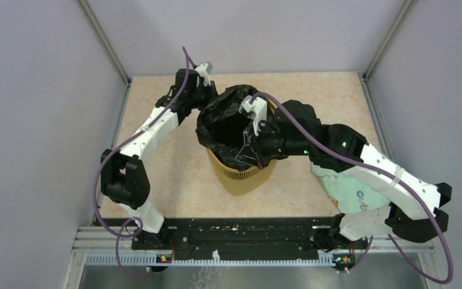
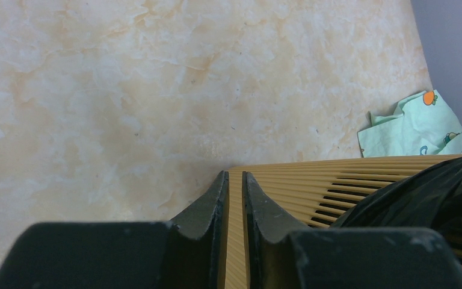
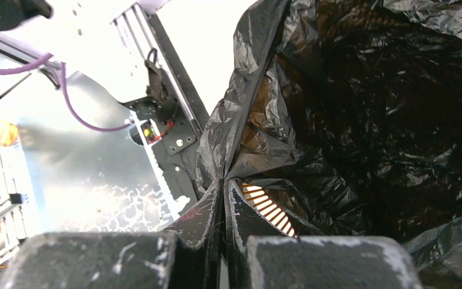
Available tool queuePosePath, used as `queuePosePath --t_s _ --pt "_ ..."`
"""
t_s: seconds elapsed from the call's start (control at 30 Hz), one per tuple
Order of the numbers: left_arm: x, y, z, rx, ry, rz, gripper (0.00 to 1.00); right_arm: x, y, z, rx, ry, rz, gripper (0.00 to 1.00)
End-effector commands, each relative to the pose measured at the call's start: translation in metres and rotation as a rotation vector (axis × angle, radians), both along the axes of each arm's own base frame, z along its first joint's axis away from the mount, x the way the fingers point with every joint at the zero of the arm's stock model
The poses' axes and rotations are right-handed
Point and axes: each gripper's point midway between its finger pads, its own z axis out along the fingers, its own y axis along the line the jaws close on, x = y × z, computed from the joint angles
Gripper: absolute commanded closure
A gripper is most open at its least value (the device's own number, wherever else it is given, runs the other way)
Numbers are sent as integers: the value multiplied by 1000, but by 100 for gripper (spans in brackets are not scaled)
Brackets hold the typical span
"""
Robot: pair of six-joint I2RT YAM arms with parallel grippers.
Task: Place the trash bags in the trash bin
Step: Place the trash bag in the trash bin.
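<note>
Marbled tabletop (image 1: 337, 96) lies under both arms. My right gripper (image 3: 223, 186) is pinched tight on trash bag (image 3: 361, 120) film at the trash bin (image 1: 240, 179)'s near-right rim, I judge to pull it over the edge. My left gripper (image 2: 233, 183) clamps the bin's far-left wall, probably to steady it. The bag lines the bin's mouth.

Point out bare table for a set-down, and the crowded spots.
Free: far table strip behind the trash bin; near patch between bin and arm bases. Crowded: bin rim with left gripper, right gripper, trash bag; cloth under right arm.
</note>
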Motion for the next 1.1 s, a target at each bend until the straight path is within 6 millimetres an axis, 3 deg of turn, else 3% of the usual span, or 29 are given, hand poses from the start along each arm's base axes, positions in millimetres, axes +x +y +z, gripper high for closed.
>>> queuePosePath --t_s 0.0,0.2,0.4,0.6,0.87,1.07 --pt "5 -9 24 -32 -68 -20 81 -14 3 19 75 -12 38 100" --pt "4 -10 23 -33 -68 -22 81 -13 4 14 58 -10 30 71" --pt "5 -11 25 -38 -69 -24 81 -7 11 16 52 -3 14 64" --pt "5 -11 23 -39 -67 -25 81 -7 17 14 39 12 27 71" --pt "4 -11 22 -40 -64 -25 81 -17 18 12 37 21 54 100" --pt "3 -10 21 -38 -64 -22 82 -27 21 2 27 35 75 100"
